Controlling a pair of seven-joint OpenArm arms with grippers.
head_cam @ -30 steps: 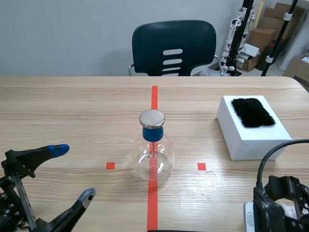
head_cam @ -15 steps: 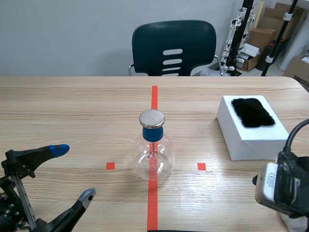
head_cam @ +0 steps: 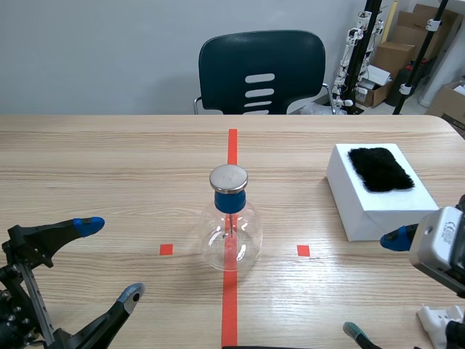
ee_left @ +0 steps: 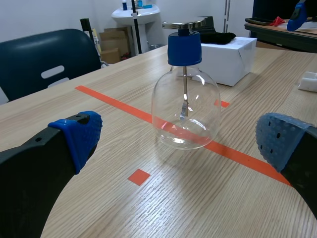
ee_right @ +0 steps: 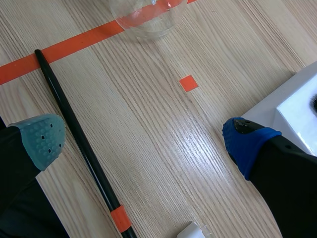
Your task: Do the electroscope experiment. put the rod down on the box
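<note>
So the left gripper (head_cam: 110, 259) just sat low at the near corner of the table (head_cam: 109, 160) with its fingers spread wide and nothing in them, same as a second before. The glass flask (head_cam: 229, 233) with the blue stopper stood in the middle on the red tape line, not touched. The black rod (ee_right: 74, 129) was lying flat on the wood in front of the flask, on the robot's side. The real change was the right gripper (ee_right: 143, 141): it had been tucked down at the near right corner, then swung up and over. By now it hung above the rod, fingers apart and empty, with the rod nearer its grey-green pad. The white box (head_cam: 363, 218) with the black fur (head_cam: 379, 169) on top sat to the right. I'd say it was only lining up the grab, so the box step hadn't started.
</note>
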